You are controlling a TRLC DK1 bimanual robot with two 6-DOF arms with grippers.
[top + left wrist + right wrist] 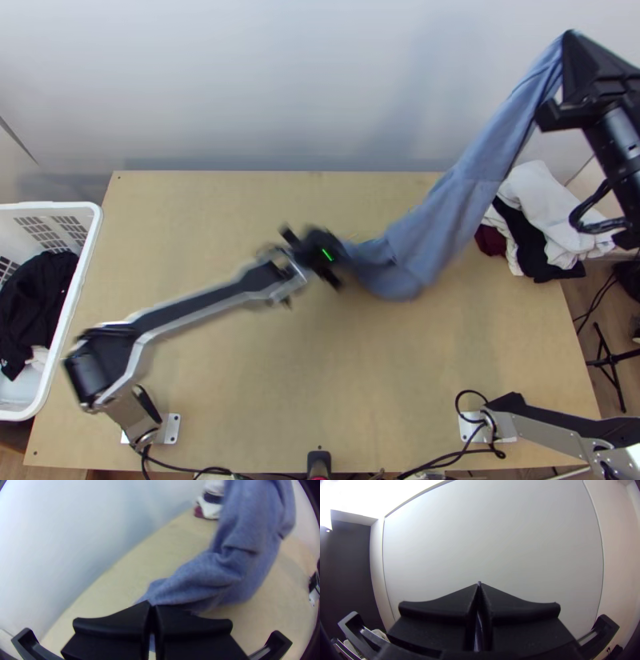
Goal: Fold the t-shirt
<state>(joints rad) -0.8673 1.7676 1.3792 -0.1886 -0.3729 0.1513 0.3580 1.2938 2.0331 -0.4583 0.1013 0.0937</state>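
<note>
1 white basket (48, 206), 1 clothes pile (534, 196)

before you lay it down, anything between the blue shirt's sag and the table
Nothing visible stands between the blue shirt and the table below its sag. The left gripper and right gripper hold it with jaws closed; the clothes pile lies at the right edge.

Table (360, 400): 1, light wood, centre of top view.
Pale wall (240, 88): across top of top view.
Floor (612, 328): wood-toned, right edge, top view.
Dark wall (346, 563): left edge, right wrist view.
Bright light (353, 496): upper left, right wrist view.
</note>
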